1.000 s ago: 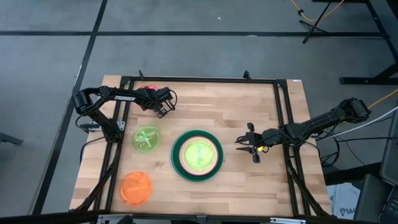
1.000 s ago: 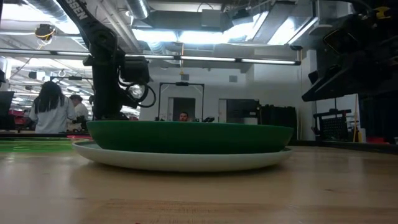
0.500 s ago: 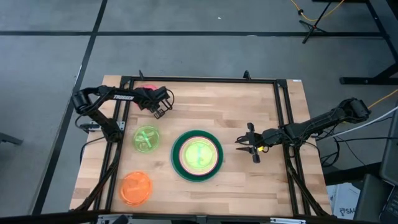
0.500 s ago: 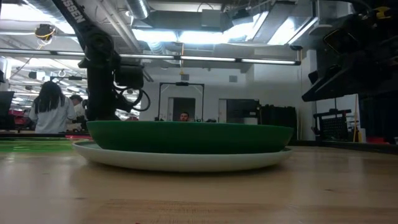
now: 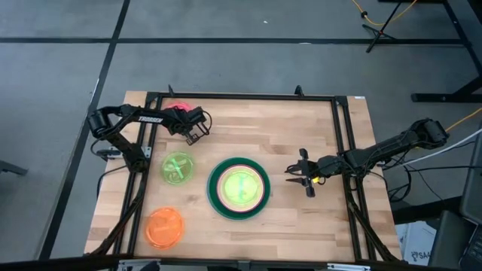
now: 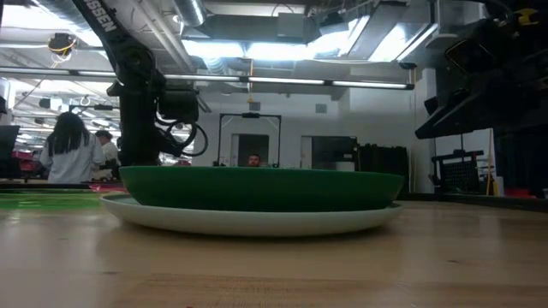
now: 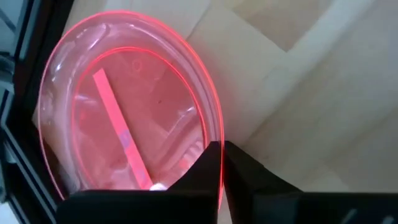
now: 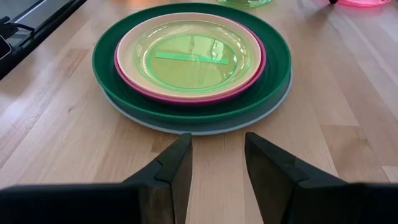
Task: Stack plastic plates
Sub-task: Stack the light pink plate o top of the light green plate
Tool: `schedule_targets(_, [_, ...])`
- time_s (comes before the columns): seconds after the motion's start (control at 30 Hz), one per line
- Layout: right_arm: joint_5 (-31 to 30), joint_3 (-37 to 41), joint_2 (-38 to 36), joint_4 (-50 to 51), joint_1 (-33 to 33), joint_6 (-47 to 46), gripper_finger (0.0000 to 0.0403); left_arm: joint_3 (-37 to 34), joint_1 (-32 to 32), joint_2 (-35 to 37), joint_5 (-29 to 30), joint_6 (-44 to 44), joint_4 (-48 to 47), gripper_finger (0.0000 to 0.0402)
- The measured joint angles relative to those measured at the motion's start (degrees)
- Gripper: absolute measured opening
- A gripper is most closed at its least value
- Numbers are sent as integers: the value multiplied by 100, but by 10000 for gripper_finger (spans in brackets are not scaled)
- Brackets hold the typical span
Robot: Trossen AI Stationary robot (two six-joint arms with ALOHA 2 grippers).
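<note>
A red see-through plate [image 7: 124,118] lies flat at the table's far left [image 5: 175,108], and my left gripper [image 7: 222,146] is shut on its rim. At the table's middle stands a stack [image 5: 239,187]: a light blue plate [image 8: 281,99] at the bottom, then dark green [image 8: 277,53], magenta, peach, and a lime green plate [image 8: 189,53] on top. A second lime green plate [image 5: 178,168] and an orange plate [image 5: 164,227] lie on the left half. My right gripper [image 5: 300,175] stands open just right of the stack, holding nothing. My left gripper pinches the red plate's rim [image 7: 219,127] on the side toward the table's middle. One finger is inside the plate and one outside. The fingers come from above, slanting down. The plate lies flat on the table.
A black frame rail [image 5: 151,150] runs along the table's left side next to the red plate. Bare wood lies between the red plate and the stack and across the far right. People show in the room behind the table [image 6: 73,150].
My left gripper has sunk a little over the red plate and has shut on its rim. The plate lies where it was. My right arm has kept still.
</note>
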State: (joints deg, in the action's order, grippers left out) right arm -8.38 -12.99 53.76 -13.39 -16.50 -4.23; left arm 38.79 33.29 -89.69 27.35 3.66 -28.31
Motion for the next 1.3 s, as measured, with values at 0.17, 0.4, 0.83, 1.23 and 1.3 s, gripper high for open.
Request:
schedule_targets(0.17, [0, 0, 0, 0, -1, 4, 140, 124, -256, 5, 183, -135, -201, 3])
schedule_targets(0.4, [-9, 0, 2, 9, -1, 20, 140, 523, -791, 227, 178, -397, -425, 3])
schedule_targets(0.83, [-107, 0, 0, 39, -1, 20, 140, 1592, -2408, 345, -19, -871, -730, 4])
schedule_targets(1.23, [-107, 0, 1, 100, 0, -1, 140, 2105, -4182, 345, -143, -1055, -366, 4])
schedule_targets(1.3, [-107, 0, 2, 78, 0, -2, 140, 2106, -4420, 345, -280, -1088, -233, 4])
